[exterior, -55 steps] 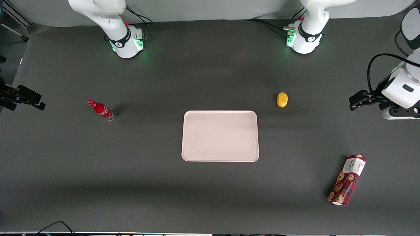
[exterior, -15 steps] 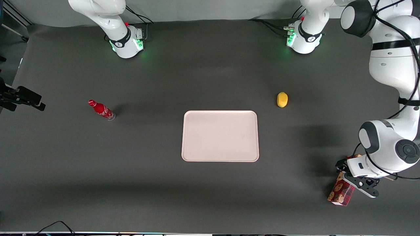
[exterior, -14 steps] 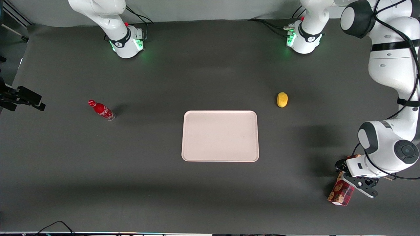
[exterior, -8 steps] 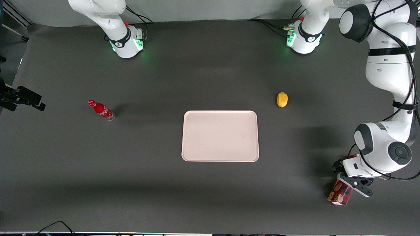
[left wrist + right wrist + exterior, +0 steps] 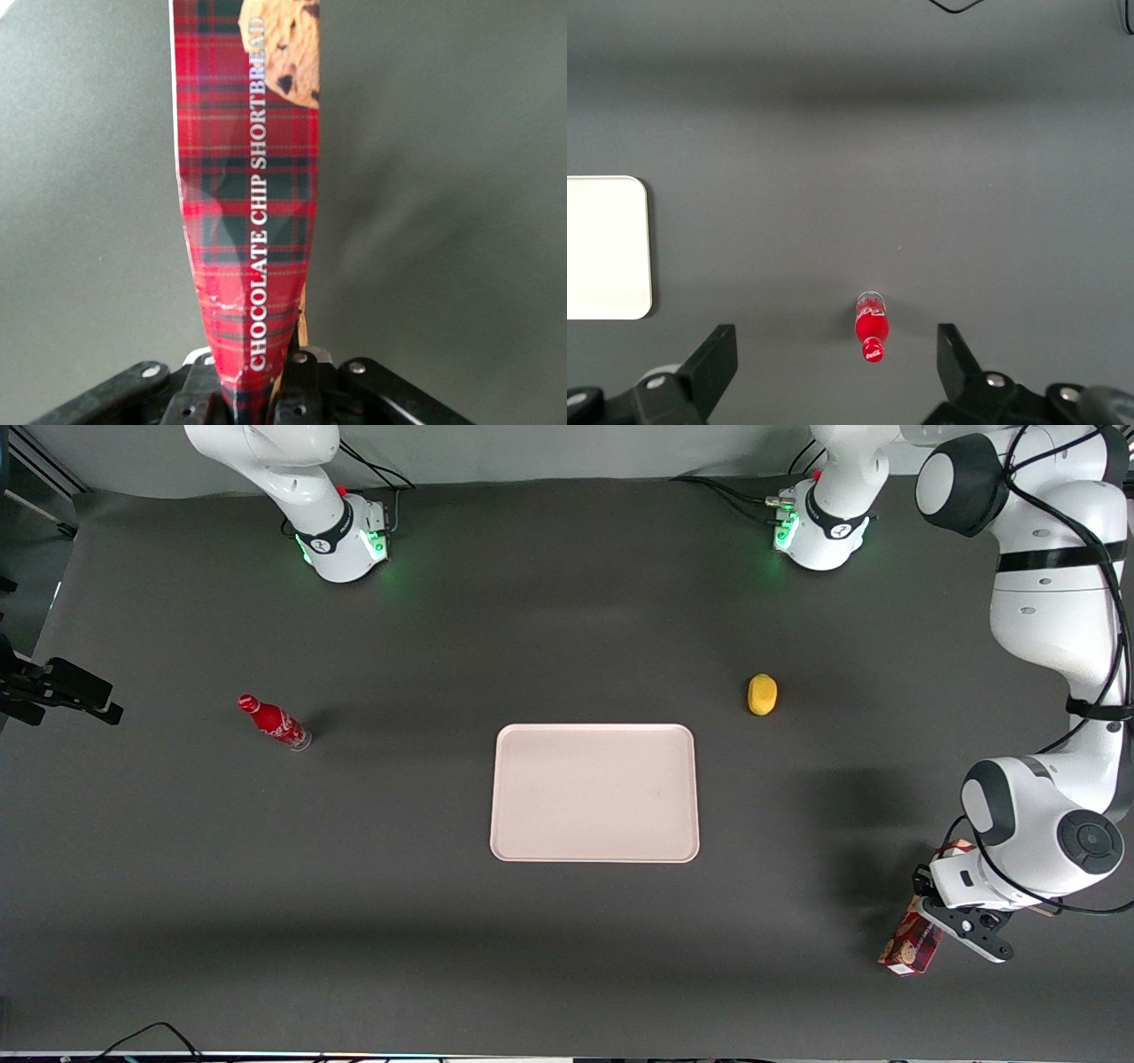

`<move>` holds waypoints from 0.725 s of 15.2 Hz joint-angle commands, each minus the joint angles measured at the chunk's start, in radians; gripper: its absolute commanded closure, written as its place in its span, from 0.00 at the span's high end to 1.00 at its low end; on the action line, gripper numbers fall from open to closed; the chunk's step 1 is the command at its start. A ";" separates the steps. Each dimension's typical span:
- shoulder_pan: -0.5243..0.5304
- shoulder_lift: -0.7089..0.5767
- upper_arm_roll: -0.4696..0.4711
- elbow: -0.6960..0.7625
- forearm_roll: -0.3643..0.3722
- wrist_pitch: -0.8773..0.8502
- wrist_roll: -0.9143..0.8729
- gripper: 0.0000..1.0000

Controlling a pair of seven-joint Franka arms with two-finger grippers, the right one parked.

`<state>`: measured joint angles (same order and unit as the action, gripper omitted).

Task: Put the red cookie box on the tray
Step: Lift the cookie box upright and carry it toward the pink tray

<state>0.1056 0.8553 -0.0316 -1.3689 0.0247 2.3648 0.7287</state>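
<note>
My jaws are clamped on the red cookie box (image 5: 252,230), pinching its narrow plaid side so hard that the carton wall creases and tapers in between them. In the wrist view the box runs straight away from my gripper (image 5: 257,390), its long axis in line with my reach, the words "CHOCOLATE CHIP SHORTBREAD" reading along that axis and a printed cookie showing at the outer end.

From the front, my gripper (image 5: 941,908) sits over the upper part of the red cookie box (image 5: 911,948) near the corner of the surface (image 5: 567,957) at the working arm's end, close to the edge nearest the front camera. The box stands tilted, its long axis slanting: the lower end with cookie print points toward the front camera's edge, and the upper end, pale where it peeks out by my wrist, leans toward the working arm's end. Whether the lower end touches the surface I cannot tell.

The tray (image 5: 595,850) lies flat at the middle of the surface, well apart from the box. A small yellow object (image 5: 762,694) rests near the tray's corner, farther from the front camera. A small red bottle (image 5: 275,724) lies toward the parked arm's end.
</note>
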 commanded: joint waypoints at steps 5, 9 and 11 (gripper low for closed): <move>-0.026 -0.301 -0.030 -0.006 0.009 -0.392 -0.201 0.00; -0.026 -0.464 -0.045 0.017 0.009 -0.649 -0.250 0.00; -0.024 -0.492 -0.044 0.042 0.003 -0.734 -0.252 0.00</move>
<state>0.0824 0.4296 -0.0781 -1.3336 0.0264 1.7385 0.5002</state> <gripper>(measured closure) 0.846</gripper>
